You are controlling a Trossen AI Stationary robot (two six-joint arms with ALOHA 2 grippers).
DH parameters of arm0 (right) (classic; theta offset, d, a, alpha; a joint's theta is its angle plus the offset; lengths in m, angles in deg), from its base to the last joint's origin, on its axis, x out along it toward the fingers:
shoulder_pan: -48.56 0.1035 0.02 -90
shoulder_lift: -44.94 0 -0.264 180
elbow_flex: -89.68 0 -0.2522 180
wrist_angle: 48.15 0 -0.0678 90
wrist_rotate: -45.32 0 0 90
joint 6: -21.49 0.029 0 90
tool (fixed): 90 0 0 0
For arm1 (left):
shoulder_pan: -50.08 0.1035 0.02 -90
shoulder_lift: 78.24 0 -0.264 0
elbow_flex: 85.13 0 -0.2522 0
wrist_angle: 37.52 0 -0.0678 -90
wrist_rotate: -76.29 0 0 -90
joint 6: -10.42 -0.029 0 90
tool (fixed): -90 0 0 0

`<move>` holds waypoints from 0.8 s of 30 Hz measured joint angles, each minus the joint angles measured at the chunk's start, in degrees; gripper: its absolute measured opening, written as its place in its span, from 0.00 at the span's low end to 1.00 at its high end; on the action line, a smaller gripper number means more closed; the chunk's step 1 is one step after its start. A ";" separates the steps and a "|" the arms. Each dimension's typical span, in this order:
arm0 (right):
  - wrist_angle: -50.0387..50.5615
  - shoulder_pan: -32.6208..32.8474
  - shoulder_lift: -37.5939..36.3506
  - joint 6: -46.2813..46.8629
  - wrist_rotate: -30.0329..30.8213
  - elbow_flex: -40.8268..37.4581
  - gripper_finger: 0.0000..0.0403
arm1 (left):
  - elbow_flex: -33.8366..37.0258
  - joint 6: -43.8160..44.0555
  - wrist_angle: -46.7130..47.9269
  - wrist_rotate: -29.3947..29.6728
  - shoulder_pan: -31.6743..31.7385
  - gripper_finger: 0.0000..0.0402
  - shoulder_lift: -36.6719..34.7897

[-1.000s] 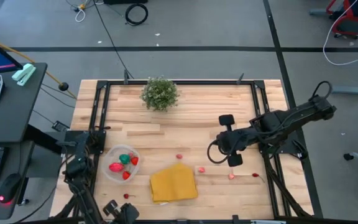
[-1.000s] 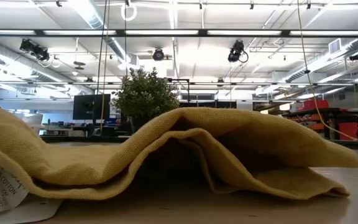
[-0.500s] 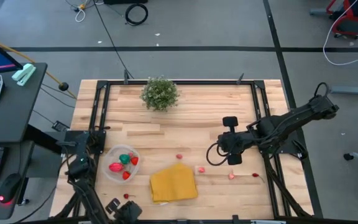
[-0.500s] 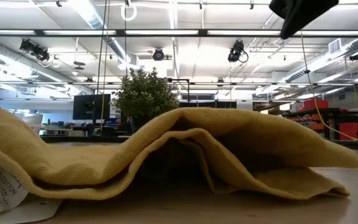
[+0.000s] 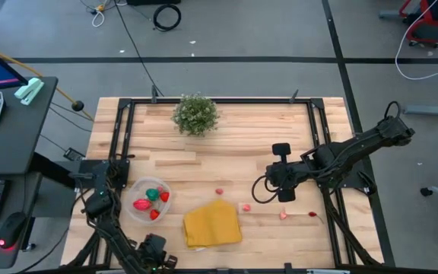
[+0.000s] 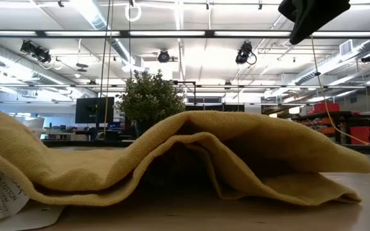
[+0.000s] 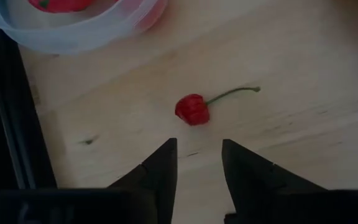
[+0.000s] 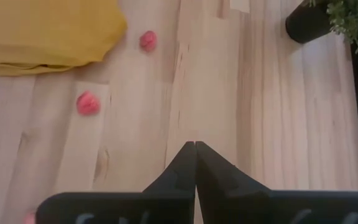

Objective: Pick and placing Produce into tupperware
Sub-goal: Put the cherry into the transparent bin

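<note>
Here my left end effector (image 7: 197, 163) hovers released just beside the cherry (image 7: 192, 109), near the tupperware (image 7: 73, 38); my right end effector (image 8: 195, 163) waits clenched, empty.

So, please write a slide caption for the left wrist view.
Open left end effector hovers just short of a stemmed red cherry beside the tupperware.

tupperware (image 5: 131, 200) left of cloth (image 5: 212, 224) | produce (image 5: 151, 198) inside | plant (image 5: 195, 114) behind
</note>
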 joint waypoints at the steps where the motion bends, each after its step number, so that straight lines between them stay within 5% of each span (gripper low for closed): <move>1: -0.12 0.00 0.00 -0.01 0.34 0.00 0.02 | 0.00 0.03 0.00 0.05 -0.18 0.32 0.01; 24: -1.70 0.00 0.04 -0.11 0.67 0.04 0.03 | 9.31 -0.70 -5.84 0.42 0.88 0.30 0.01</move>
